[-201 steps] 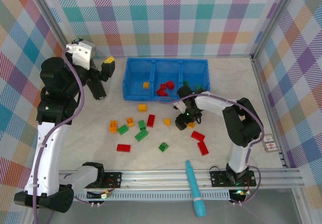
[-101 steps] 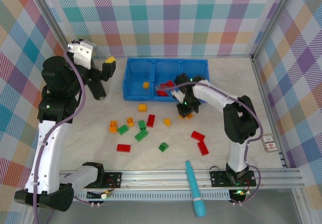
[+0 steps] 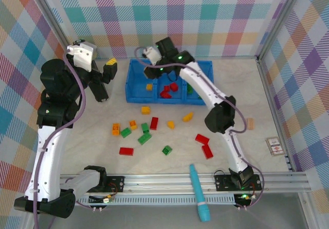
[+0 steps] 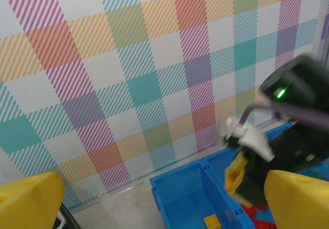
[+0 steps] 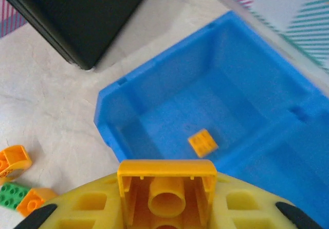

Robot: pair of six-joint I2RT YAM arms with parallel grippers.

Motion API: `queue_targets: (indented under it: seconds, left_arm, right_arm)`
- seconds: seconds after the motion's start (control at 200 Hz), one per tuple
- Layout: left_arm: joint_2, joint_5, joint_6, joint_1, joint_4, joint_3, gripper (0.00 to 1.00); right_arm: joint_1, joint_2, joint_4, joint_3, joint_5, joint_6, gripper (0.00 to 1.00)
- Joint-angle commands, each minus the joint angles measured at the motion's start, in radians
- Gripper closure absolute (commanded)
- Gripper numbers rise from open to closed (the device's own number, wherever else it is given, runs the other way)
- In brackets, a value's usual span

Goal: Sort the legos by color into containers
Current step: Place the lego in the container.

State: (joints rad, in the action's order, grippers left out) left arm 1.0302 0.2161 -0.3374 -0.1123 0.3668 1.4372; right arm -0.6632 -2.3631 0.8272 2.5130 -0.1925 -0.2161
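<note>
Pastel plaid walls (image 3: pixel 205 13) close in a pale marbled table (image 3: pixel 92 136). The right gripper (image 3: pixel 151 69) hangs over the left compartment of the blue tray (image 3: pixel 205 64), pinching an orange-yellow brick (image 5: pixel 167 188). One orange brick (image 5: pixel 203 141) lies on that compartment's floor, and red bricks (image 3: pixel 167 91) sit in the middle one. A black rectangular object (image 5: pixel 77 18) lies just off the tray's corner. The left gripper (image 3: pixel 108 70), fingers spread wide, is raised left of the tray. Loose legos (image 3: pixel 144 138) lie scattered on the table nearer the arms, with a teal tool (image 3: pixel 198 190) by the rail.
</note>
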Motion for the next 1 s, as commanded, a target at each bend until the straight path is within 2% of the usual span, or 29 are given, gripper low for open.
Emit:
queue_targets:
  seconds: [0.0, 0.12, 0.23, 0.4, 0.565, 0.73, 0.805, 0.99]
  left_arm:
    - [-0.012, -0.002, 0.001, 0.008, -0.003, 0.014, 0.00]
    - [-0.015, -0.011, -0.002, 0.009, -0.009, 0.007, 0.00]
    - [-0.015, -0.012, 0.000, 0.006, -0.019, 0.001, 0.00]
    - [-0.008, -0.018, 0.000, 0.001, -0.026, -0.004, 0.00]
    - [0.011, -0.003, -0.003, 0.001, -0.010, 0.013, 0.00]
    - [0.018, 0.008, -0.003, 0.001, -0.003, 0.019, 0.00]
    - [0.016, 0.010, -0.003, 0.002, -0.009, 0.015, 0.00]
    - [0.012, -0.004, -0.009, 0.002, -0.014, 0.007, 0.00]
  right_arm:
    - [-0.024, -0.061, -0.234, -0.028, -0.048, 0.006, 0.72]
    - [-0.049, -0.159, -0.245, 0.018, 0.050, -0.054, 0.71]
    - [-0.054, -0.211, -0.220, 0.006, 0.067, -0.072, 0.68]
    - [-0.061, -0.217, -0.238, -0.072, 0.108, -0.085, 0.63]
    - [-0.064, -0.194, -0.231, -0.072, 0.087, -0.108, 0.52]
    - [-0.064, -0.089, -0.183, -0.078, 0.084, -0.132, 0.40]
    - [-0.063, -0.012, -0.150, -0.111, 0.098, -0.114, 0.39]
    - [-0.061, 0.259, -0.192, -0.433, 0.154, 0.009, 0.39]
